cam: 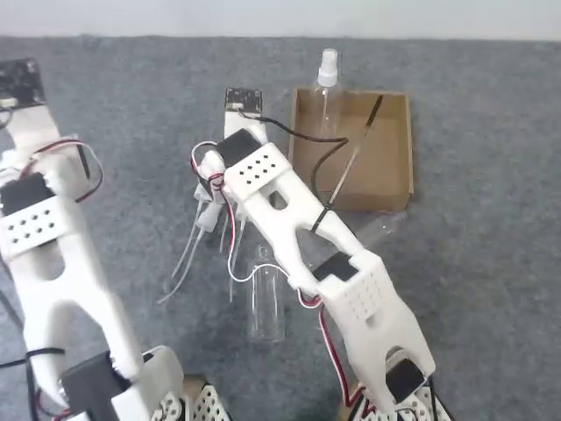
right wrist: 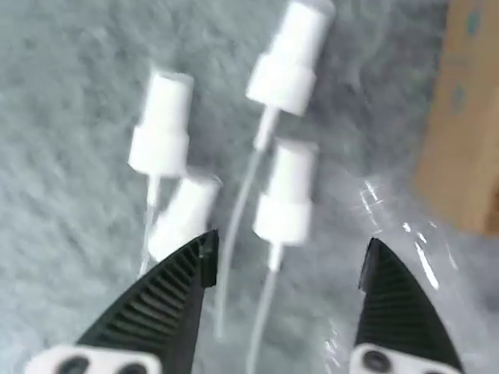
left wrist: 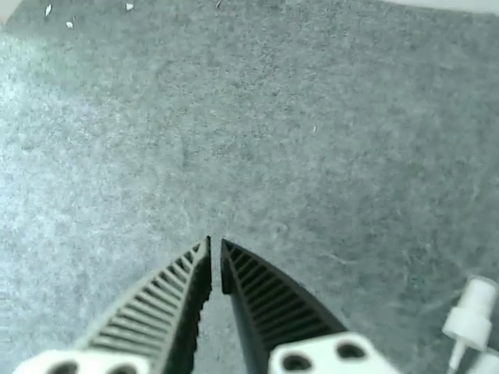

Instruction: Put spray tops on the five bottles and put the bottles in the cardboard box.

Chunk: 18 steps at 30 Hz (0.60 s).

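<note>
Spray tops (right wrist: pixel 282 204) lie left of the cardboard box (cam: pixel 386 171).

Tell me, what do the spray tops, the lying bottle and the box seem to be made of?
Spray tops: likely white plastic, smooth moulded shape.
Lying bottle: clear, see-through with glints; plastic or glass, cannot tell.
Box: brown cardboard, dull flat walls.

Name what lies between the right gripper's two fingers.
In the right wrist view, one white spray top with its thin tube lies on the grey mat between the open fingers, untouched.
</note>
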{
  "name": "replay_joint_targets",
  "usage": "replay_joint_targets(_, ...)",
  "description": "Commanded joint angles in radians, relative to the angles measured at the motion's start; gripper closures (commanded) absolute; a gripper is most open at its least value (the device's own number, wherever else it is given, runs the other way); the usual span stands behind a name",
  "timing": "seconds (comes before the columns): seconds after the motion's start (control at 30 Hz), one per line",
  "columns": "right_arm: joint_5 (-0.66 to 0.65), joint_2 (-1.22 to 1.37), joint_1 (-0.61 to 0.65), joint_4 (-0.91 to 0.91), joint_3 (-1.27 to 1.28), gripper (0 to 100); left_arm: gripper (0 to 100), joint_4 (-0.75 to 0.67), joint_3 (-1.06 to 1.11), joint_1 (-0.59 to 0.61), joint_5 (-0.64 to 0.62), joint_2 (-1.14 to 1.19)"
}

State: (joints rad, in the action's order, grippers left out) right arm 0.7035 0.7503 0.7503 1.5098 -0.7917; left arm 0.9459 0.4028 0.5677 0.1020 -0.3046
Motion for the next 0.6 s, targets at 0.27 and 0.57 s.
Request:
replay_joint_targets(0.27,-0.233,-0.372,-0.242,0.289,0.043,81.7,99,0.198,-0.064,-0.098,0.006,-0.015)
replay_joint_targets(0.57,-0.474,-0.707,-0.527,0.282,0.471,81.4,99,0.262,-0.051,-0.173,0.005,-0.015)
